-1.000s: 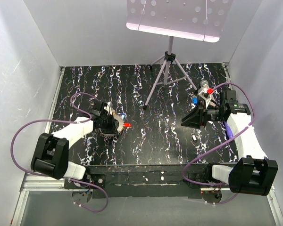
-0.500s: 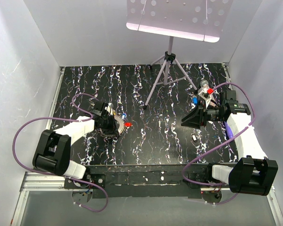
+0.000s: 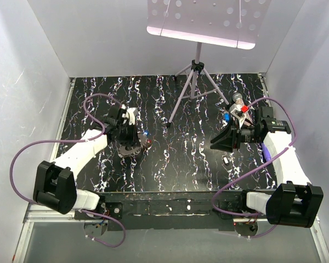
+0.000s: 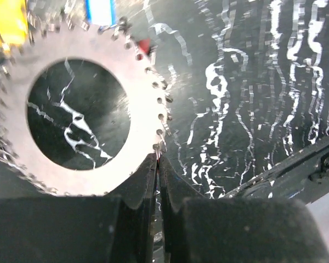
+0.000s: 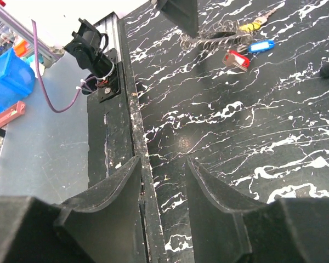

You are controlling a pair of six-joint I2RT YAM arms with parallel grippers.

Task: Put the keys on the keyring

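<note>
keyring (image 4: 145,109) reads as a flat pale-silver ring in the left wrist view: toothed outer rim, row of small holes, big round opening with the counter (image 3: 181,159) showing through; small red piece (image 4: 144,45) at its edge; keys (image 5: 261,45) bunched at it, with yellow, blue and red heads; left gripper (image 4: 158,161) pinched together on the ring's rim, fingers meeting; location is the left half of the counter, mid-depth; can't tell if the ring is touching the surface or just above it; right gripper (image 5: 163,164) has its fingers apart with nothing between them, over the right half, aimed toward the left; small cluster (image 3: 238,109) with a blue bit near the far right corner, too small to identify; counter is glossy black with white veining; plain white walls (image 3: 38,66) on three sides; tripod stand (image 3: 193,82) at the far edge carrying a perforated plate (image 3: 203,22)
</note>
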